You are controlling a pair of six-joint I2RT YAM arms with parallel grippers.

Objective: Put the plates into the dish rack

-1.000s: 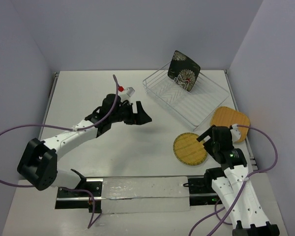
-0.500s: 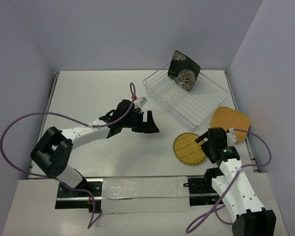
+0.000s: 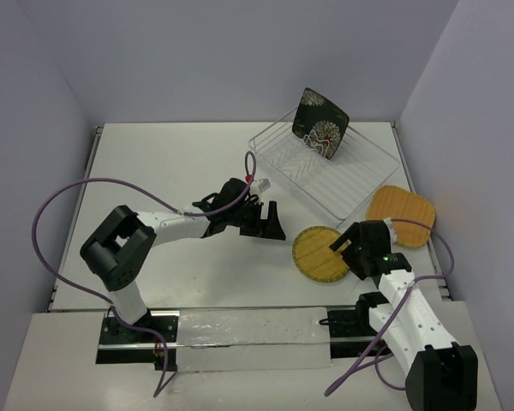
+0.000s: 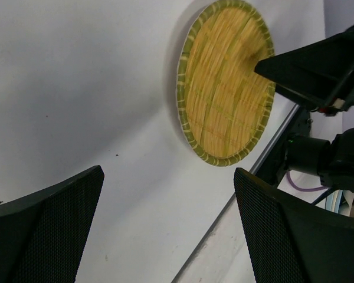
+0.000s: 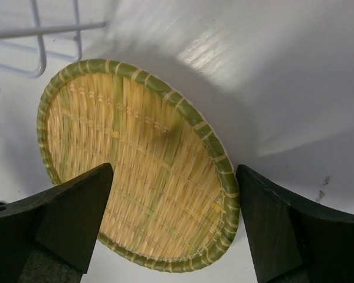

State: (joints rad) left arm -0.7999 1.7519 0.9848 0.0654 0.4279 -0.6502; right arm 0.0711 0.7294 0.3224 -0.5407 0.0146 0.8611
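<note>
Dish rack (image 3: 325, 167): square black plate (image 3: 320, 123) stands on edge in its far corner. Orange-tan plate (image 3: 403, 214) lies flat just beside its near right end. Yellow woven plate (image 3: 319, 253) lies flat near its front side. Right gripper (image 5: 174, 177), jaws spread, straddles the yellow woven plate; contact is uncertain. Left gripper (image 3: 272, 224), jaws wide and empty, is off the rack's front-left.
</note>
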